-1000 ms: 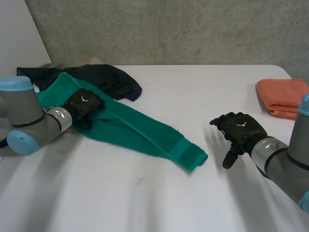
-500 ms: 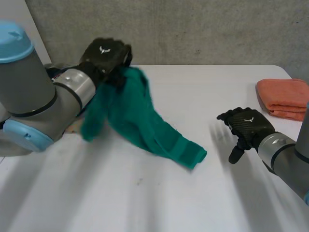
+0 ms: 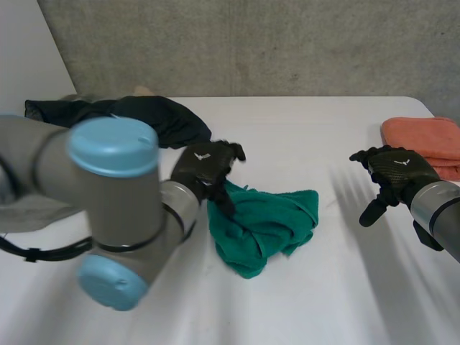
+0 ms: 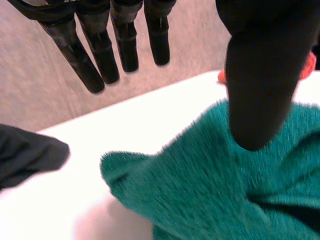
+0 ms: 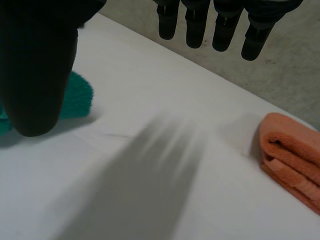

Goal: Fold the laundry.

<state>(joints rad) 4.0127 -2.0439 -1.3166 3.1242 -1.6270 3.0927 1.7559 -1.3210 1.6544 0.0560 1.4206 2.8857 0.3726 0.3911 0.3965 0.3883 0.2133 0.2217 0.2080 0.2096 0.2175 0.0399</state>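
Since half a second earlier the left hand [image 3: 203,167] had swung from the table's back left corner to its middle, and the green towel [image 3: 269,223], then hanging from that hand's grasp, lay in a crumpled heap on the white table [image 3: 302,136]. The right hand [image 3: 394,169] had drifted further right and back, nearer the orange towel [image 3: 424,136].

There was one green towel, one orange towel, one dark garment [image 3: 154,118] and two hands.

The left hand had let go. In its wrist view the fingers [image 4: 125,45] were straight and apart from the thumb, with nothing between them, and the towel's bunched edge lay under the thumb. Whether the thumb touched the cloth could not be told.

The right hand hung above bare table, fingers relaxed and holding nothing, well apart from the green towel. The orange towel sat folded at the right edge, and the dark garment lay rumpled at the back left.
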